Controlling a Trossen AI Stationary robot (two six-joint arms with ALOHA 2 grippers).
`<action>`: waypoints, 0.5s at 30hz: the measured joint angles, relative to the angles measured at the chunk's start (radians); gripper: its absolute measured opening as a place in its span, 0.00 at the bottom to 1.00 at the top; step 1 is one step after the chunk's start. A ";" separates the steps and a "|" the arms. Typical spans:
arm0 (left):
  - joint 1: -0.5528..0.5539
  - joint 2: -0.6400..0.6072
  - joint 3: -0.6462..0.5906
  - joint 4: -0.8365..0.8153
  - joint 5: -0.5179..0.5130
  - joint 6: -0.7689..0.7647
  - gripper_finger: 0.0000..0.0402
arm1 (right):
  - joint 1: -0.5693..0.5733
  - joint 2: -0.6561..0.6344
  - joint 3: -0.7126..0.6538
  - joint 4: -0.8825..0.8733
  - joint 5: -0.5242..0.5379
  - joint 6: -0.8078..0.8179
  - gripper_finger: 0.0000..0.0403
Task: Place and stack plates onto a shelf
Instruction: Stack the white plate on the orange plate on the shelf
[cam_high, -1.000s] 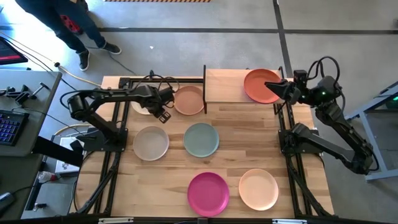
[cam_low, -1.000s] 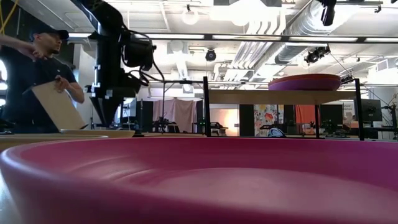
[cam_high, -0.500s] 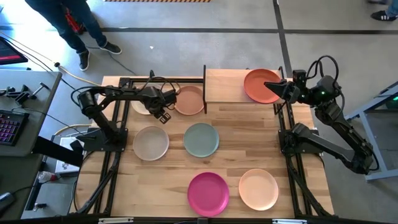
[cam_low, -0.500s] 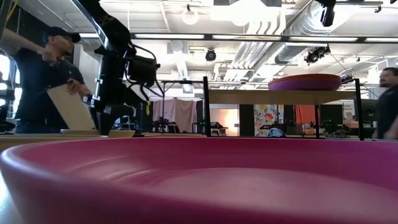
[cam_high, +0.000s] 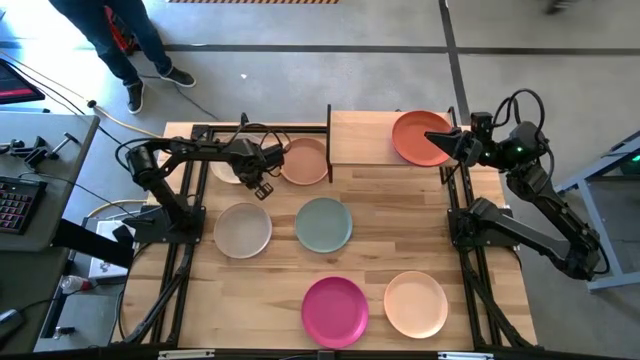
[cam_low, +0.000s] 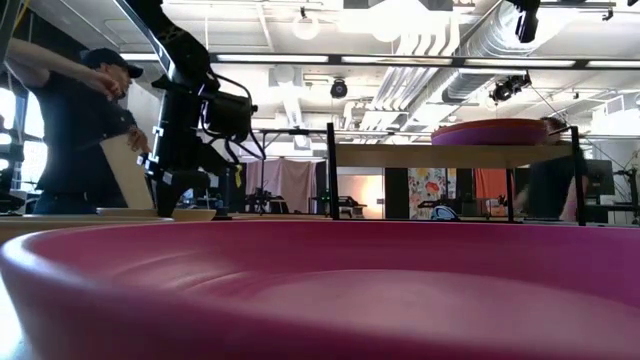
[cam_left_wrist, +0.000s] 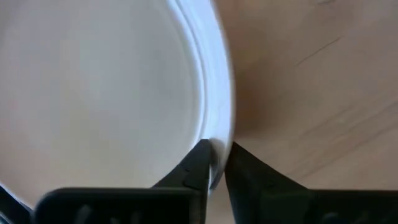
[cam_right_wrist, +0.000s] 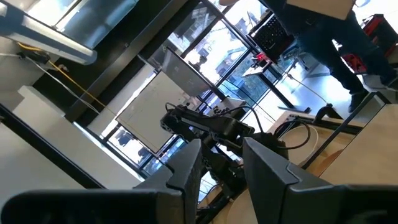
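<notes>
The left gripper (cam_high: 250, 172) is at the back left of the table (cam_high: 380, 260), low over the cream plate (cam_high: 226, 170). In the left wrist view its two fingers (cam_left_wrist: 198, 163) are close together with the rim of the cream plate (cam_left_wrist: 93, 93) between them, so it holds this plate by the edge. The plate lies just beside the peach plate (cam_high: 304, 161), which is next to the shelf's black upright.

The shelf (cam_high: 365, 137) stands at the back of the table, to the right of the centre. On its right end lies the rust plate (cam_high: 418, 138). The right gripper (cam_high: 443, 140) is at the right edge of this plate. In the right wrist view its fingers (cam_right_wrist: 186, 168) stand a little apart with nothing between them, and the gripper looks into the room.

On the table lie also a pale plate (cam_high: 243, 229), a teal plate (cam_high: 323, 224), a magenta plate (cam_high: 336, 310) and a light peach plate (cam_high: 416, 304) at the front. The magenta plate (cam_low: 320, 290) fills the low view.

A person (cam_low: 75, 130) stands behind the table on the left.
</notes>
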 joint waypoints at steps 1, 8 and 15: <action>0.000 0.000 0.001 0.000 -0.002 0.008 0.04 | 0.000 0.000 0.000 0.000 0.000 -0.004 0.25; 0.000 -0.001 0.002 -0.005 -0.006 0.014 0.01 | 0.000 0.000 0.000 0.000 0.000 -0.005 0.25; 0.000 -0.001 0.002 -0.006 -0.003 0.042 0.00 | 0.000 0.000 0.000 0.000 0.000 -0.028 0.25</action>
